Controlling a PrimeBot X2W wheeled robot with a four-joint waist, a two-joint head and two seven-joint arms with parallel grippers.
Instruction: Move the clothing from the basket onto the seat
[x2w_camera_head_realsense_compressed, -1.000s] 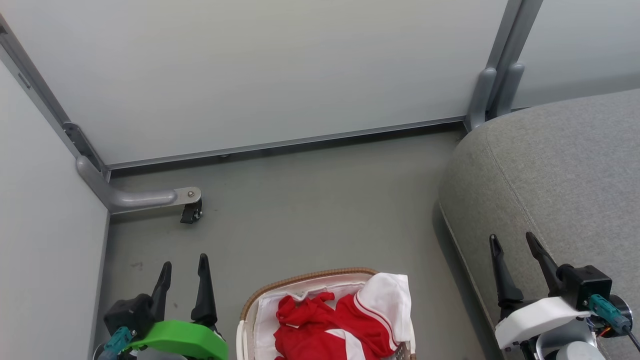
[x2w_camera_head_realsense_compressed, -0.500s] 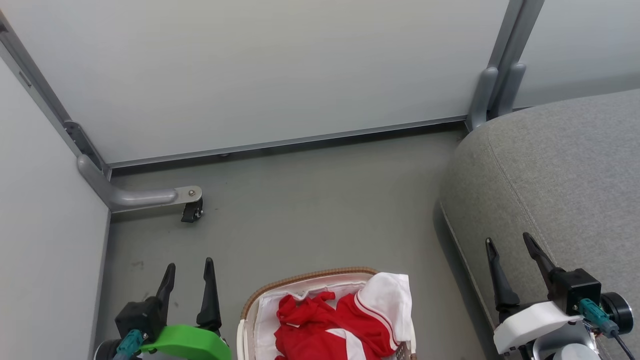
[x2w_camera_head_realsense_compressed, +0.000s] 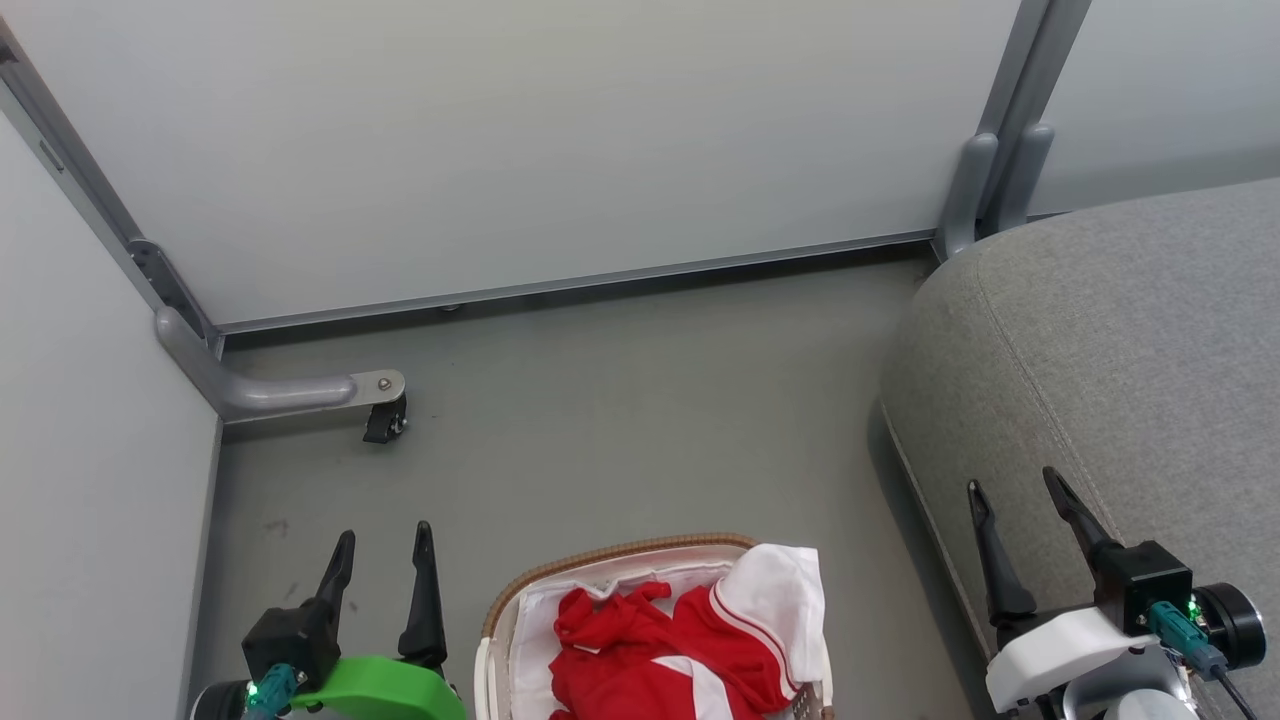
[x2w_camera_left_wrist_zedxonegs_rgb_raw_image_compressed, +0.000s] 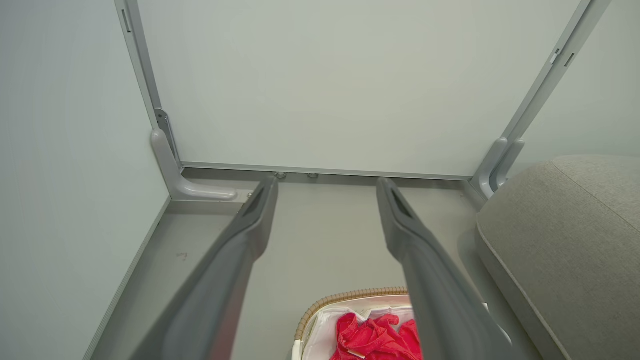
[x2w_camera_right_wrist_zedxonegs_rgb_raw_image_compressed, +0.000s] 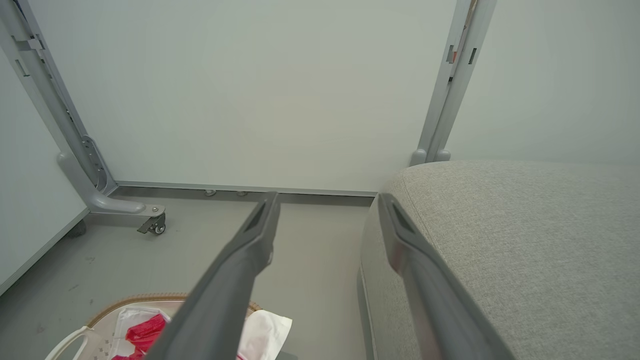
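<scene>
The red clothing (x2w_camera_head_realsense_compressed: 655, 650) with white panels lies bunched in the basket (x2w_camera_head_realsense_compressed: 600, 562), a cream tub with a brown woven rim, at the bottom centre of the head view. A white panel drapes over the basket's right rim. The grey seat (x2w_camera_head_realsense_compressed: 1120, 350) fills the right side. My left gripper (x2w_camera_head_realsense_compressed: 385, 535) stands open over the floor left of the basket, nothing between its fingers. My right gripper (x2w_camera_head_realsense_compressed: 1010, 485) stands open above the seat's front edge, also empty. The left wrist view shows the clothing (x2w_camera_left_wrist_zedxonegs_rgb_raw_image_compressed: 372, 337), the basket (x2w_camera_left_wrist_zedxonegs_rgb_raw_image_compressed: 345, 296) and the seat (x2w_camera_left_wrist_zedxonegs_rgb_raw_image_compressed: 565, 240).
Pale partition panels (x2w_camera_head_realsense_compressed: 520, 140) wall in the floor on the far and left sides. A grey panel foot with a black caster (x2w_camera_head_realsense_compressed: 385, 420) juts onto the floor at the left. Another panel post (x2w_camera_head_realsense_compressed: 985, 180) stands by the seat's far corner. Bare grey floor (x2w_camera_head_realsense_compressed: 640, 410) lies beyond the basket.
Both grippers have drawn back a little toward the bottom of the head view, still open. The clothing and basket have not moved.
</scene>
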